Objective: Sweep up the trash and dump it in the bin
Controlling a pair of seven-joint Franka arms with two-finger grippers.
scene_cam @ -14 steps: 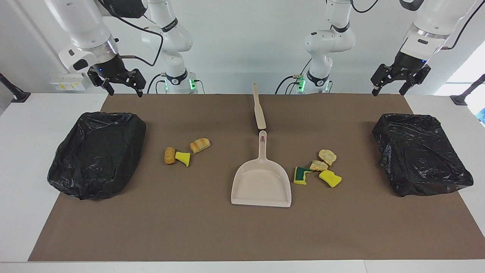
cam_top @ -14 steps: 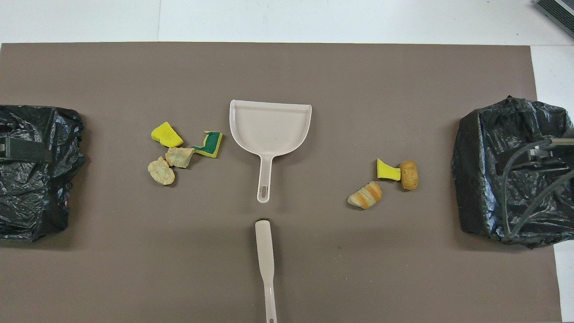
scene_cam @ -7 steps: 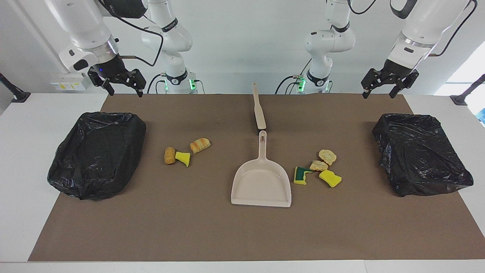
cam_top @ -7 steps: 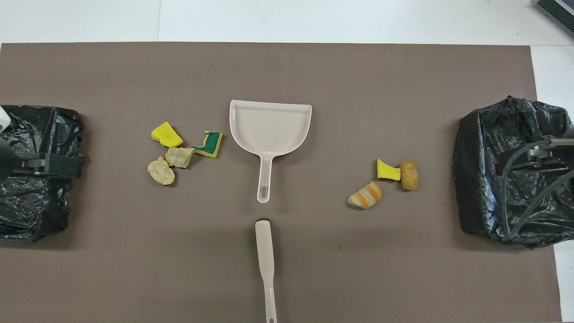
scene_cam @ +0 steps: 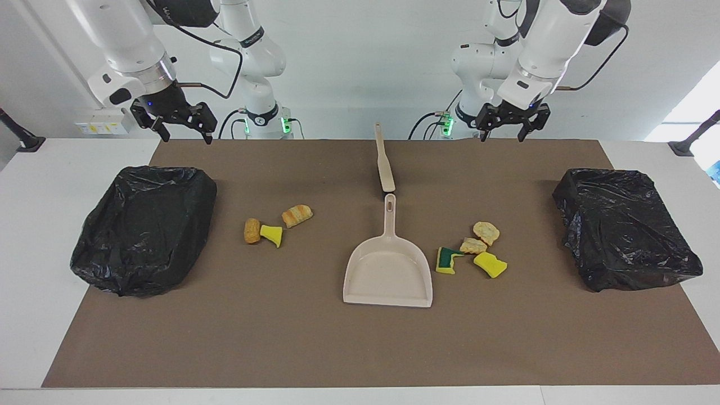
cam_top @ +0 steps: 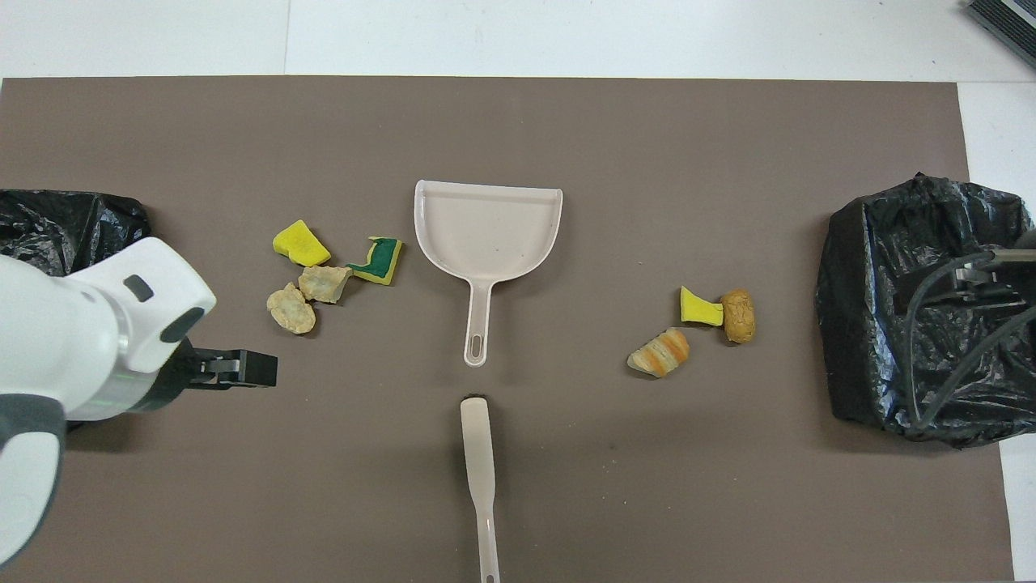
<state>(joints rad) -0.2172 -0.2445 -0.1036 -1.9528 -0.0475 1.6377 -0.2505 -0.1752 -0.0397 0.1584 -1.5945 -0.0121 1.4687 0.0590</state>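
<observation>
1. The facing view shows both grippers whole: the left gripper [scene_cam: 508, 130] hangs in the air over the robots' edge of the brown mat [scene_cam: 360, 349], fingers apart and holding nothing; the right gripper [scene_cam: 179, 128] hangs over the mat's corner at its own end, fingers likewise apart and empty.
2. In the overhead view the left arm's white wrist covers part of one bag, and only a dark end of the left gripper [cam_top: 243, 368] shows; the right gripper is barely seen there, only cable and metal over the other bag.
3. Two bins lined with black bags sit at the mat's ends: the bin at the left arm's end [scene_cam: 624, 228] and the bin at the right arm's end [scene_cam: 143, 228]. Nothing can be made out inside either.
4. The beige dustpan [scene_cam: 388, 273] lies mid-mat, pan bare, handle toward the robots.
5. The hand brush [scene_cam: 385, 163] lies just beyond that handle, nearer the robots.
6. The trash lies on the mat: four scraps [scene_cam: 472, 250] beside the dustpan toward the left arm's end, three scraps [scene_cam: 275, 225] toward the right arm's end.
</observation>
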